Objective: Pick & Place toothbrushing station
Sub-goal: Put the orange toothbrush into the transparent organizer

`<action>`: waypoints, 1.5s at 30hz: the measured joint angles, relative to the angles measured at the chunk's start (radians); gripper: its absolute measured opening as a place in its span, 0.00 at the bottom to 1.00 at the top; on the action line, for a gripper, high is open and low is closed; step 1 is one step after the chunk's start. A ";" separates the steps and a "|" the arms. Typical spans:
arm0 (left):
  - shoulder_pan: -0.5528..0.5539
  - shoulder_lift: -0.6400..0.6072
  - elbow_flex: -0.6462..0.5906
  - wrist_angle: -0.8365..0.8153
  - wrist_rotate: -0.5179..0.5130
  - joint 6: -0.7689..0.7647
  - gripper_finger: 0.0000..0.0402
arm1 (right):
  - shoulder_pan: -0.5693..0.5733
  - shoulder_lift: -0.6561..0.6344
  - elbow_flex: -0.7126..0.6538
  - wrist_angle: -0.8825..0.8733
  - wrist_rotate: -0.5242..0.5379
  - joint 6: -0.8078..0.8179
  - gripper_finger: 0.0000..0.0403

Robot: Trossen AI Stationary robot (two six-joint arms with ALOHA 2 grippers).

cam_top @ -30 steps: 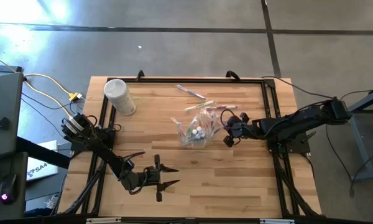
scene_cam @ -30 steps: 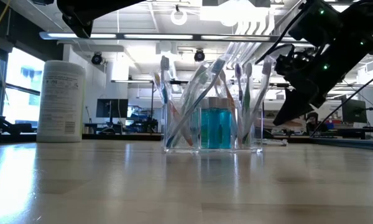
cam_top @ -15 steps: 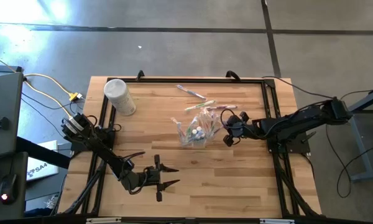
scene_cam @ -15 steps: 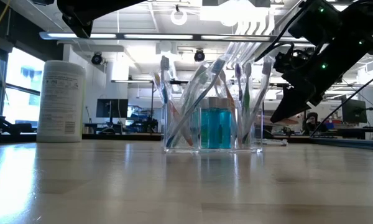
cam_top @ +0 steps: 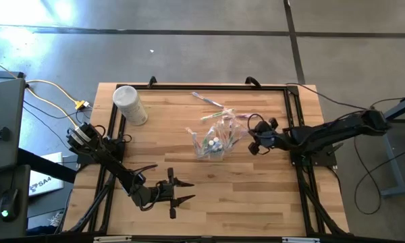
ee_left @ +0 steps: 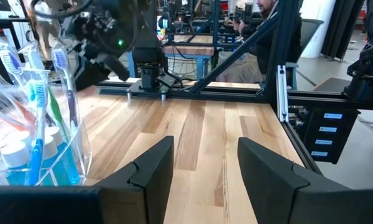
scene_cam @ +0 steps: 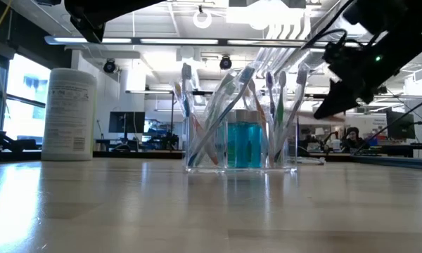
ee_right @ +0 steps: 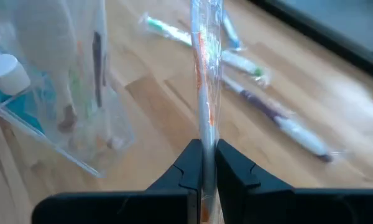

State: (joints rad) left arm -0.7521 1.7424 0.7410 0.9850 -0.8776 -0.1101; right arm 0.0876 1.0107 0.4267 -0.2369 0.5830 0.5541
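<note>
The toothbrushing station is a clear boxy holder standing on the wooden table's middle, with several toothbrushes and several small blue bottles in it. Just right of it hangs my right gripper, shut on a toothbrush in a clear wrapper. My left gripper waits open near the table's front edge, level, with nothing between its fingers. Two or three more wrapped toothbrushes lie flat on the table beyond the holder. My right gripper pinches the wrapped toothbrush's shaft between its two fingers. The fingers slant downward, and the brush runs along them, sticking out past the tips. Its far end leaves the wrist view's edge, so where that end is cannot be told.
A tall white cylindrical tub stands at the far left corner. Black frame rails run along the table's edges. Bare wood lies between the holder and the near edge.
My right gripper, staying shut, has risen and drawn back toward the table's right edge, away from the holder. The holder and the tub have stayed where they were.
</note>
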 joint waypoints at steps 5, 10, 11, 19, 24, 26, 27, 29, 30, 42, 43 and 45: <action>0.000 0.000 0.000 0.000 0.000 0.000 0.44 | 0.018 -0.142 0.018 -0.211 0.128 0.058 0.04; 0.000 0.000 0.000 -0.001 0.000 0.000 0.44 | 0.053 -0.279 0.042 -0.378 0.226 0.136 0.04; 0.000 0.000 0.000 -0.007 0.000 0.003 0.44 | 0.073 -0.303 0.042 -0.377 0.243 0.127 0.04; 0.000 0.000 0.000 -0.005 -0.032 0.106 0.44 | 0.345 -0.395 0.043 -0.174 0.488 -0.101 0.04; 0.000 -0.001 0.000 0.032 -0.034 0.106 0.44 | 0.508 -0.379 0.043 0.184 0.508 -0.478 0.04; 0.000 -0.001 0.000 0.051 -0.034 0.106 0.44 | 0.568 -0.365 0.043 0.335 0.401 -0.585 0.04; 0.000 -0.001 0.000 0.058 -0.033 0.106 0.44 | 0.597 -0.354 0.043 0.409 0.349 -0.623 0.04; 0.000 -0.001 0.000 0.071 -0.033 0.113 0.44 | 0.652 -0.322 0.044 0.524 0.307 -0.681 0.04; 0.000 -0.001 0.000 0.080 -0.033 0.123 0.44 | 0.675 -0.298 0.044 0.565 0.313 -0.708 0.04; 0.078 0.002 0.143 0.075 -0.017 0.234 0.50 | 0.736 0.105 0.043 0.950 0.326 -0.740 0.04; 0.090 0.004 0.168 0.016 -0.014 0.227 0.53 | 0.734 0.137 0.043 0.985 0.326 -0.742 0.04; 0.111 0.006 0.218 -0.089 -0.012 0.199 0.61 | 0.732 0.187 0.043 1.032 0.325 -0.746 0.04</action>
State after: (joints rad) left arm -0.6413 1.7485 0.9586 0.8956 -0.8894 0.0887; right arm 0.8200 1.1980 0.4702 0.7949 0.9081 -0.1921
